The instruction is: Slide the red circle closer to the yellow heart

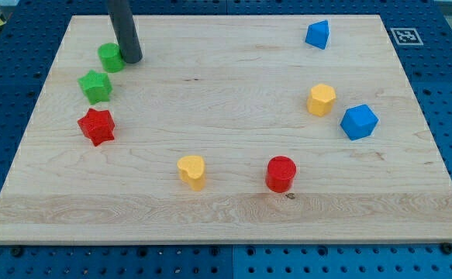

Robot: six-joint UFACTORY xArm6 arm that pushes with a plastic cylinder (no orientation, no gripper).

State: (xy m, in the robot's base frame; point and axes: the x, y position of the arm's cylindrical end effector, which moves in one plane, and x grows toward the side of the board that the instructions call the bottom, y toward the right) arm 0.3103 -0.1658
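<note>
The red circle point(281, 173) stands near the view's bottom, right of centre. The yellow heart point(192, 170) stands to its left at about the same height, with a clear gap between them. My tip point(131, 59) is at the view's top left, touching or just beside the right side of a green circle point(110, 56), far from both the red circle and the yellow heart.
A green star point(95, 85) and a red star point(96, 125) stand at the left. A yellow hexagon point(321, 99) and a blue cube point(358, 122) stand at the right. A blue triangle-like block point(318, 34) is at the top right. The wooden board point(226, 225) lies on a blue perforated table.
</note>
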